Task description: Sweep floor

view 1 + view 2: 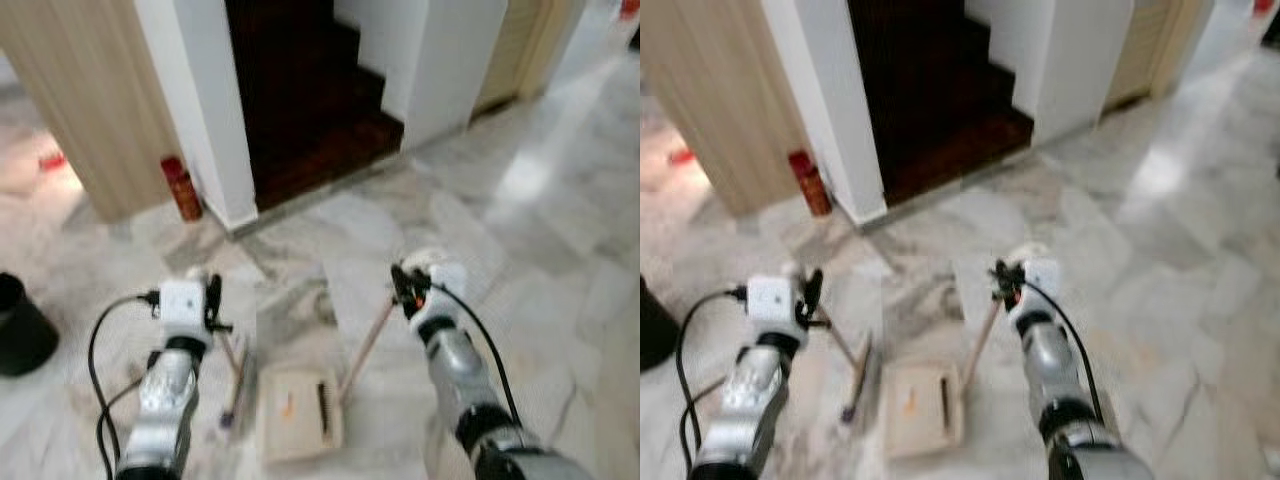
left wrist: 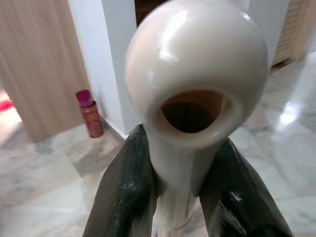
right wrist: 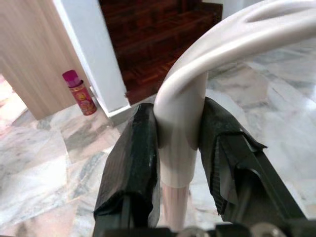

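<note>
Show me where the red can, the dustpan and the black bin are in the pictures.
red can (image 1: 182,189): left eye view, middle of its body.
dustpan (image 1: 298,410): left eye view, flat tray.
black bin (image 1: 18,330): left eye view, its side wall.

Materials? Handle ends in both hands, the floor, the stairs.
Left hand is shut on a handle end: glossy cream plastic by its sheen and moulded hole. Right hand is shut on a dustpan handle: similar smooth cream plastic, likely. Floor: polished grey-veined marble or marble-look tile, with reflections and joints. Stairs: dark reddish wood, parquet pattern.
</note>
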Controlling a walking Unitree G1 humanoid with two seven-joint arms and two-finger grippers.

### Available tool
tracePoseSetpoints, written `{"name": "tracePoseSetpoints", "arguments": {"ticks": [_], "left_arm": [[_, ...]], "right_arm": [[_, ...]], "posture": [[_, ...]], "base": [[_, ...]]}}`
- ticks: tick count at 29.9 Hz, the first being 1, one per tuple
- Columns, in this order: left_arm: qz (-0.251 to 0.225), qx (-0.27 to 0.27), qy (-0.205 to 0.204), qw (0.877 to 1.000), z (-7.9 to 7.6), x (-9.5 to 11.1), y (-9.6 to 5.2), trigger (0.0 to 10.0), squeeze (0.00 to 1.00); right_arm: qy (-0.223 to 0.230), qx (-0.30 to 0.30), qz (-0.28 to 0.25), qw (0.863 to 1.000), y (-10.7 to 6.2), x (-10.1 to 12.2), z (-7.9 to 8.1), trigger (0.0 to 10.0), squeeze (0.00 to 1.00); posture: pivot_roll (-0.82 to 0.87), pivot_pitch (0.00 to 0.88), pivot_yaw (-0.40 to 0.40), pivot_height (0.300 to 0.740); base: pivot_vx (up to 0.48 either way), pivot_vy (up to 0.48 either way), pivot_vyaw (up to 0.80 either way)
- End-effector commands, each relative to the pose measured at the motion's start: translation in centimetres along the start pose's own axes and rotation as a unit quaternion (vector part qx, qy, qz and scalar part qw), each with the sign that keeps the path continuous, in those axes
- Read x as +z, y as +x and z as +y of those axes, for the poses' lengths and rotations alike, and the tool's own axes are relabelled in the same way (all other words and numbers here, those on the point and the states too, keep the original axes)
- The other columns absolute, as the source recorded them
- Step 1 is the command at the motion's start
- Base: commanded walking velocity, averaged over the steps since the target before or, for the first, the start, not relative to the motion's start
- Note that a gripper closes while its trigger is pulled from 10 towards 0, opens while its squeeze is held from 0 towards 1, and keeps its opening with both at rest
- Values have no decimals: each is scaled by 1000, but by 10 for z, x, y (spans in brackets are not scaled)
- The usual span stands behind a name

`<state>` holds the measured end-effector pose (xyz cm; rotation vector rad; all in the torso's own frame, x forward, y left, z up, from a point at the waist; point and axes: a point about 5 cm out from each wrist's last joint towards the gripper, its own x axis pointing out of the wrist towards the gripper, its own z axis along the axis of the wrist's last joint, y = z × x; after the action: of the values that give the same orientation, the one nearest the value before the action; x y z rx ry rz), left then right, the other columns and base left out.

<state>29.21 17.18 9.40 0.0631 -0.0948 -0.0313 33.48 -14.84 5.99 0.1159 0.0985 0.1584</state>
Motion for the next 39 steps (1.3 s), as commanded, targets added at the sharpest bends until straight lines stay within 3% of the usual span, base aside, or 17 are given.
{"name": "tracePoseSetpoints", "arguments": {"ticks": [1, 12, 39], "left_arm": [[-25, 7, 14, 1000, 8, 10, 3, 10000, 0], [-25, 7, 16, 1000, 7, 11, 3, 10000, 0], [-23, 23, 21, 999, 12, 11, 2, 10000, 0]], "right_arm": [[-8, 16, -33, 999, 8, 16, 8, 10000, 0], [-3, 20, -33, 999, 9, 16, 9, 10000, 0], [4, 31, -30, 999, 12, 19, 13, 10000, 0]], "posture": [[-24, 0, 2, 740], [-23, 0, 2, 740], [-6, 2, -15, 740]], "base": [[0, 412, 800], [0, 410, 763], [0, 409, 0]]}}
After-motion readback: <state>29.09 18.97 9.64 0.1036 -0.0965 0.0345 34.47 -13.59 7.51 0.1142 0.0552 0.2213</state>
